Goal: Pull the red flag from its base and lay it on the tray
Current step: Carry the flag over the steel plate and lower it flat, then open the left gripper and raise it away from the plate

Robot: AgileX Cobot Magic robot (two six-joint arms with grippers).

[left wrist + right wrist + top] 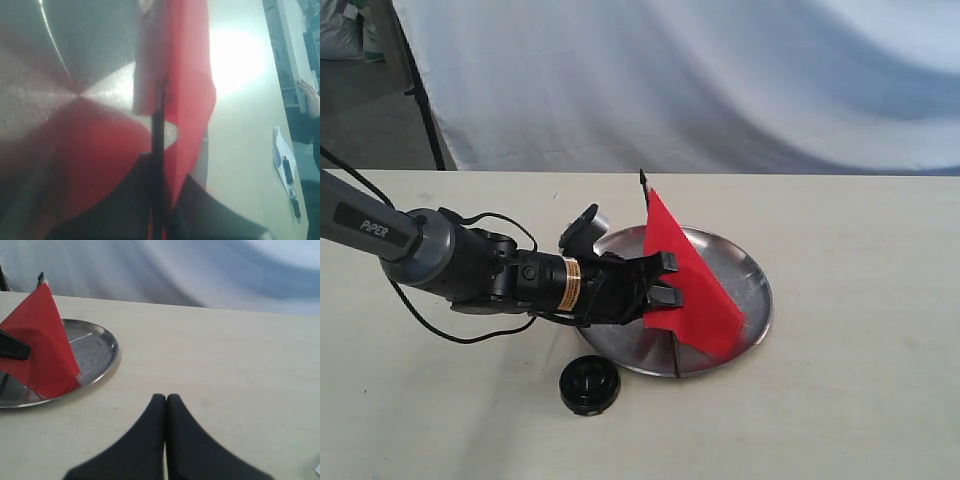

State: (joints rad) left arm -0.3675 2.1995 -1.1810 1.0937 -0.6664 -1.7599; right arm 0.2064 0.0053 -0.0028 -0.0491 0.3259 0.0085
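Note:
The red flag [688, 282] is tilted low over the steel tray [754, 300], its cloth draped onto the tray surface. Its black pole [675, 350] runs from a pointed tip at the back to the tray's near rim. My left gripper [665, 280] is shut on the pole, reaching in from the left. Up close, the pole [157, 145] passes between the dark fingers with red cloth [187, 70] over the tray [55, 55]. The round black base [589, 384] stands alone on the table in front of the tray. My right gripper [166, 398] is shut and empty, over bare table right of the tray [102, 347] and the flag [42, 342].
A white cloth backdrop [720, 80] hangs behind the table's far edge. A pen on a slip of paper [289, 175] lies near the table's edge, with a person's hand [310, 95] beyond it. A dark stand leg [420, 95] is at the back left.

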